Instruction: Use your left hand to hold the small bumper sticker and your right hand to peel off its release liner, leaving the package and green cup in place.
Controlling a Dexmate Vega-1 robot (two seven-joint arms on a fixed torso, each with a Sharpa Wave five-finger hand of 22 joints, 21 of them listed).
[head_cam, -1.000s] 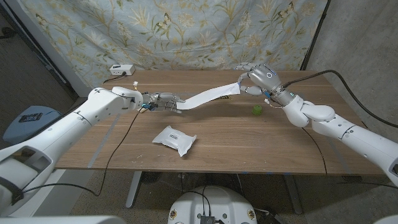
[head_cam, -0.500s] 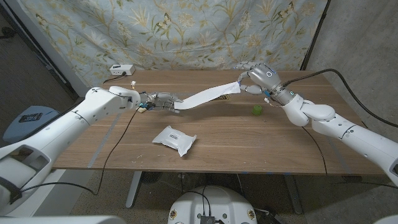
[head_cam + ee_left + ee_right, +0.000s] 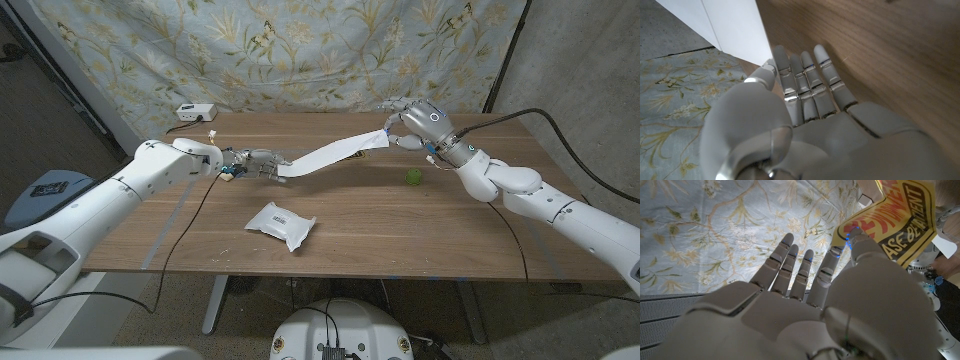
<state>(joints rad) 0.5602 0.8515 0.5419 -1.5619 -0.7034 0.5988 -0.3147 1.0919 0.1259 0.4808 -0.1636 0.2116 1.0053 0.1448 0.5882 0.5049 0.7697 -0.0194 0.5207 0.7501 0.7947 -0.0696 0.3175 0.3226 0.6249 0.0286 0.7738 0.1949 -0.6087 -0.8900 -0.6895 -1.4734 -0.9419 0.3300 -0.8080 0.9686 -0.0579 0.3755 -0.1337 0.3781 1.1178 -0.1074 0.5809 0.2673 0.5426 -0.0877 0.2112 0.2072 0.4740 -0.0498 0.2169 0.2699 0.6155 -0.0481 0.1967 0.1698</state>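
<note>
Both hands pinch sticker [image 3: 330,154] ends: left hand [image 3: 262,160], right hand [image 3: 400,130]. Risk: taut strip slips from left pinch, or drops onto cup [image 3: 413,177].

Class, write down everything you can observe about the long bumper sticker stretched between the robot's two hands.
The long white bumper sticker is a thin, flexible strip that looks like paper or vinyl, hanging in a shallow sag above the wooden table. The left hand grips one end, the right hand pinches the other. In the head view it shows plain white; the right wrist view shows a yellow face with red and black lettering, curled at the fingers.
</note>
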